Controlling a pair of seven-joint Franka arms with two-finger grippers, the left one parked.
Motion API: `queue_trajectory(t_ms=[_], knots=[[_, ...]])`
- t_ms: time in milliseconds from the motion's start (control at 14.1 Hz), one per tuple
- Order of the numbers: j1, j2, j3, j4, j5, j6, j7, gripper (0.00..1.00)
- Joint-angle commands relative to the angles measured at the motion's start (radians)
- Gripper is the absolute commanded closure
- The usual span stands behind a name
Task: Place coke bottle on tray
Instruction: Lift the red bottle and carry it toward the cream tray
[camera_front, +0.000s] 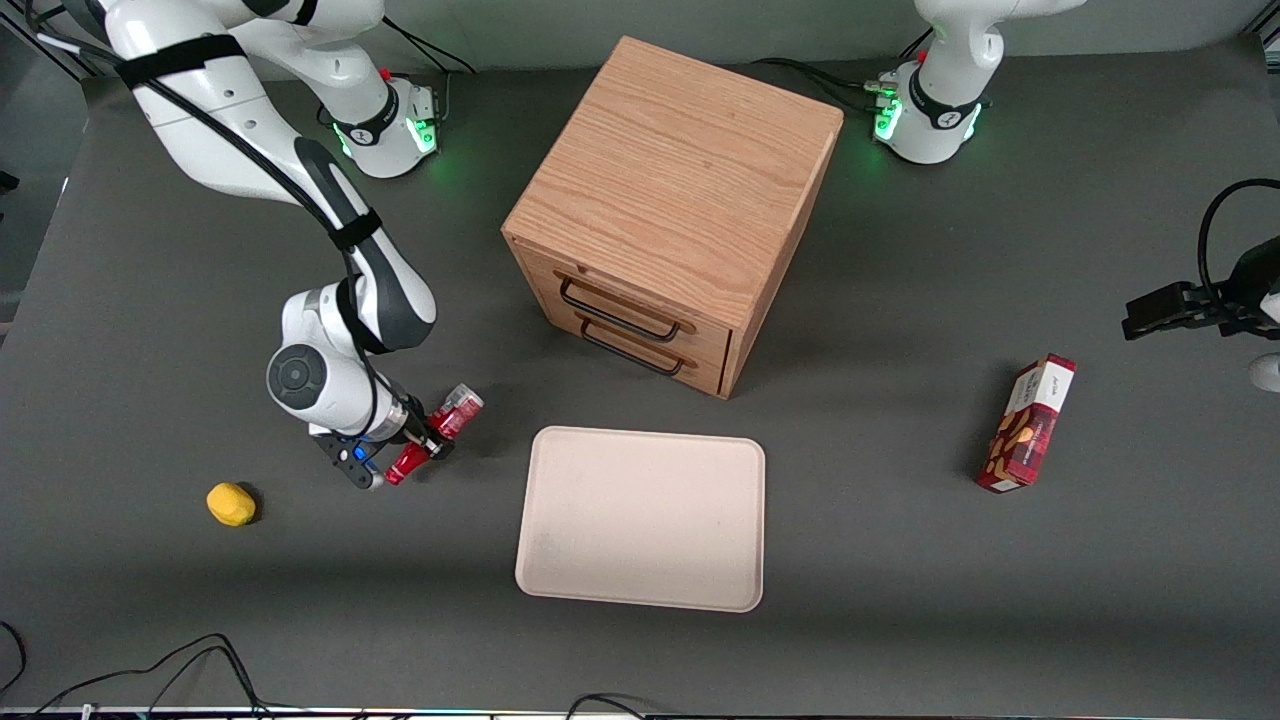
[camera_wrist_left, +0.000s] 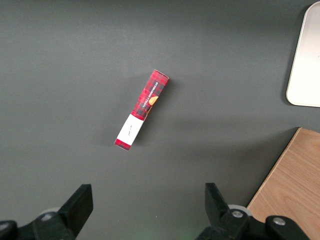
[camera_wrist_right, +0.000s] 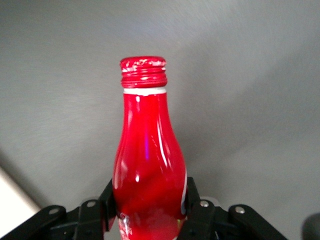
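Observation:
My right gripper (camera_front: 430, 438) is shut on the coke bottle (camera_front: 458, 410), a slim red bottle held tilted, close above the dark table. The bottle's silvery base end points toward the wooden cabinet and its cap end points toward the front camera. In the right wrist view the bottle (camera_wrist_right: 147, 165) stands out from between the black fingers (camera_wrist_right: 200, 210), cap farthest from the gripper (camera_wrist_right: 150, 215). The pale beige tray (camera_front: 640, 520) lies flat beside the gripper, toward the parked arm's end, a short gap away. A corner of the tray (camera_wrist_left: 306, 65) shows in the left wrist view.
A wooden two-drawer cabinet (camera_front: 680, 200) stands farther from the front camera than the tray. A red snack box (camera_front: 1030, 425) lies toward the parked arm's end and shows in the left wrist view (camera_wrist_left: 142, 110). A small yellow object (camera_front: 230, 503) lies near the gripper, toward the working arm's end.

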Motion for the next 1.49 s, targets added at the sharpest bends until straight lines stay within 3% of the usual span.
queue_trajectory(t_ms=[0,212,496,920,1416], knots=[[-0.002,-0.026,-0.012,0.154,-0.007,-0.165,-0.120,1.00],[0.000,-0.001,-0.011,0.375,-0.010,-0.349,-0.191,1.00],[0.012,0.052,0.050,0.576,-0.073,-0.442,-0.264,1.00],[0.037,0.255,0.138,0.872,-0.076,-0.404,-0.418,1.00],[0.090,0.436,0.141,0.869,-0.075,-0.237,-0.409,1.00]])
